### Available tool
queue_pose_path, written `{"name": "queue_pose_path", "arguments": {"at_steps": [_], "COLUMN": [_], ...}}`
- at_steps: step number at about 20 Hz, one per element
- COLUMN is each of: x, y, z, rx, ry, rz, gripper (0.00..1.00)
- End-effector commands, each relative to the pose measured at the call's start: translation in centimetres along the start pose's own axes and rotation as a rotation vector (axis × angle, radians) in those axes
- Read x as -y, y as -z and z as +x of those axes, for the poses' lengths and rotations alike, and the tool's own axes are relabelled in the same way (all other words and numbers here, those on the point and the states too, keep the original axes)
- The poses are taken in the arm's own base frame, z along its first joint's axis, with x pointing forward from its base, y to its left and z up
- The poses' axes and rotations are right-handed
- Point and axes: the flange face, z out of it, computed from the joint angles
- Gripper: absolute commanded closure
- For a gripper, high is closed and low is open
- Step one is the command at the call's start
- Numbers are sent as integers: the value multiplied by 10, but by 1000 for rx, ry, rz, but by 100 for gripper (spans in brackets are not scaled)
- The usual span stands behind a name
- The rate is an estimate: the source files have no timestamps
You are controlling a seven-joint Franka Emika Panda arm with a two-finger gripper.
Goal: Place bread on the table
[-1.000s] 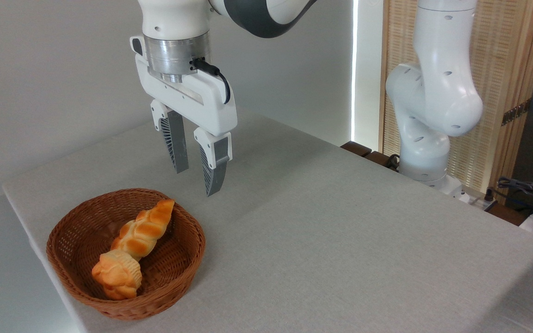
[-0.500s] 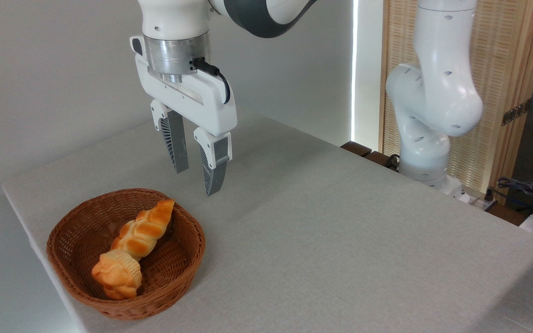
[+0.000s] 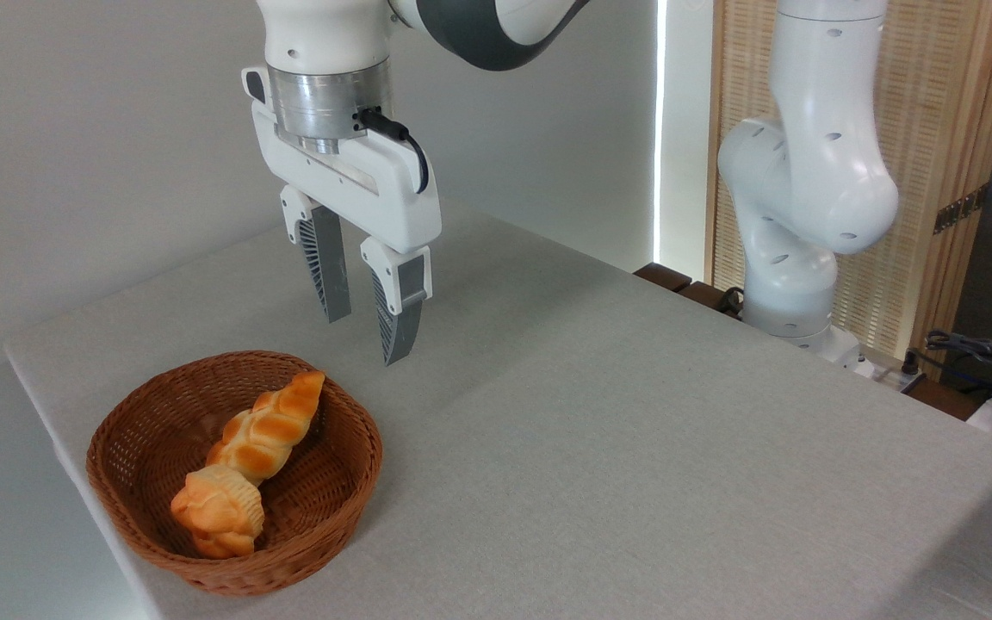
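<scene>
bread point(image 3: 268, 428): slim golden braid | in basket point(image 3: 341, 482) | hand point(image 3: 364, 340) empty

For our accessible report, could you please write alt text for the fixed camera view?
A white robot arm's gripper hangs open and empty above the grey-clothed table, just beyond a brown wicker basket near the table's left corner. In the basket a long braided bread leans on the rim, with a short ridged orange bun in front of it.

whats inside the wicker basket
The basket holds two things: the long braided bread and a short ridged bun overlapping its lower end. That end and the floor beneath are hidden.
</scene>
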Motion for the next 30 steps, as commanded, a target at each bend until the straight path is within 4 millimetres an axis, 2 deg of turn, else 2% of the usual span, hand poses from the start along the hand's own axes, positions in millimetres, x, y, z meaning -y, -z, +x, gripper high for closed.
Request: {"name": "queue_pose_path", "arguments": {"at_steps": [1, 6, 9, 12, 18, 20, 22, 24, 26, 30], "x": [-2, -2, -6, -1, 16, 4, 3, -7, -16, -15], "y": [2, -5, -13, -25, -67, -80, -96, -113, -120, -125], "z": [5, 9, 19, 33, 62, 78, 84, 97, 107, 107], "rx": [-6, 2, -3, -46, -162, -188, -183, -202, -228, -219], "ry": [12, 11, -8, -8, 53, 48, 46, 43, 36, 25], "rz": [-11, -14, -5, 26, 33, 13, 11, -3, 3, 9], "gripper": [0, 0, 0, 0, 0, 0, 0, 0, 0, 0]}}
